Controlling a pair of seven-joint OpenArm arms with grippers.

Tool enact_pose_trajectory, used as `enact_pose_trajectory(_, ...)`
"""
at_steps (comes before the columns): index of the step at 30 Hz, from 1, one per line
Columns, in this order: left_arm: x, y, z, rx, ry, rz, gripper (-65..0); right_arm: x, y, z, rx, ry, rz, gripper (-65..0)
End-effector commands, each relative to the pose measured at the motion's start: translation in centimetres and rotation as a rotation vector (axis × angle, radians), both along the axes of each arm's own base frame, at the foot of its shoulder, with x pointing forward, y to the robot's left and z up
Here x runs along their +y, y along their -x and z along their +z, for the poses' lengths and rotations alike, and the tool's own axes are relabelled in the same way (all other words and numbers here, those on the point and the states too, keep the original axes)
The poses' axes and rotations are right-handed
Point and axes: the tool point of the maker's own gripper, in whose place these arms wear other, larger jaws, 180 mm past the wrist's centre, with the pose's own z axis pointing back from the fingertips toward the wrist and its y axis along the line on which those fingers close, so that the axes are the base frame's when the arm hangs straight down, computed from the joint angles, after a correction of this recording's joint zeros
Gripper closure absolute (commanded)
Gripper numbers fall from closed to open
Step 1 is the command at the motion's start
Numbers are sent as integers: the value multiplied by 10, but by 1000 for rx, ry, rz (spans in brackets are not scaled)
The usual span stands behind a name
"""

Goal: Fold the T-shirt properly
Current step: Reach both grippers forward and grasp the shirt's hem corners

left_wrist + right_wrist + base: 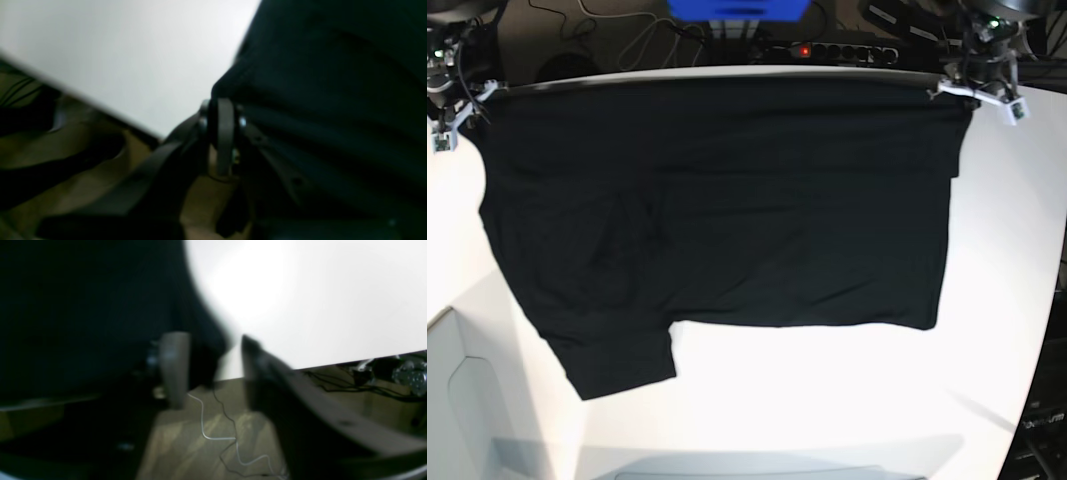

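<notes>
Black T-shirt (717,210) lies spread flat on the white worktop (827,390), its straight edge along the far side, one sleeve (617,355) jutting toward the near-left. Left tool (222,100) sits at the far corner on the base view's right, fingers together and pinching a fold of the shirt's edge. Right tool (208,340) is at the opposite far corner; its fingers (174,366) stand apart, dark cloth bunched against the one nearest the shirt, worktop showing in the gap.
</notes>
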Motion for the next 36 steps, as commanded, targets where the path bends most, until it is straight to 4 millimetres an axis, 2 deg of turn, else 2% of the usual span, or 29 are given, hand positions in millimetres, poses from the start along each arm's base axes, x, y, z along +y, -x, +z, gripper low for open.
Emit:
enact_pose_trajectory(1, 10, 0, 13, -30, -27, 13, -83, -6, -5, 12, -25, 32, 9, -336)
enact_pose_trajectory(4, 23, 2, 26, -94, -2, 61, -252, -3, -14, 22, -56, 47, 30, -430)
enact_pose_trajectory(7, 31, -6, 39, -145, 6, 59, -408, 3, -27, 36, -104, 62, 50, -456)
enact_pose_trajectory(9, 32, -10, 43, -166, 17, 52, -468, 6, -41, 45, -147, 67, 57, -456)
enact_pose_trajectory(11, 32, -13, 45, -177, 20, 49, -500, 9, -50, 48, -173, 58, 57, -456)
enact_pose_trajectory(14, 34, -17, 48, -195, 14, 48, -514, 12, -73, 59, -244, 49, 55, -457)
enact_pose_trajectory(16, 34, -30, 53, -237, 14, 48, -514, 24, -98, 65, -297, 30, 83, -458)
enact_pose_trajectory(21, 33, -83, 77, -397, 22, 43, -514, 61, -167, 79, -411, -40, 176, -458)
enact_pose_trajectory(25, 30, -129, 102, -513, 4, 28, -515, 74, -222, 72, -434, -129, 186, -458)
enact_pose_trajectory(28, 24, -166, 115, -513, -82, -34, -516, 79, -257, 61, -420, -193, 180, -458)
enact_pose_trajectory(33, 9, -221, 102, -454, -120, -114, -516, 93, -299, 40, -388, -270, 205, -457)
enact_pose_trajectory(36, 3, -252, 78, -390, -90, -139, -516, 90, -315, 24, -393, -316, 183, -457)
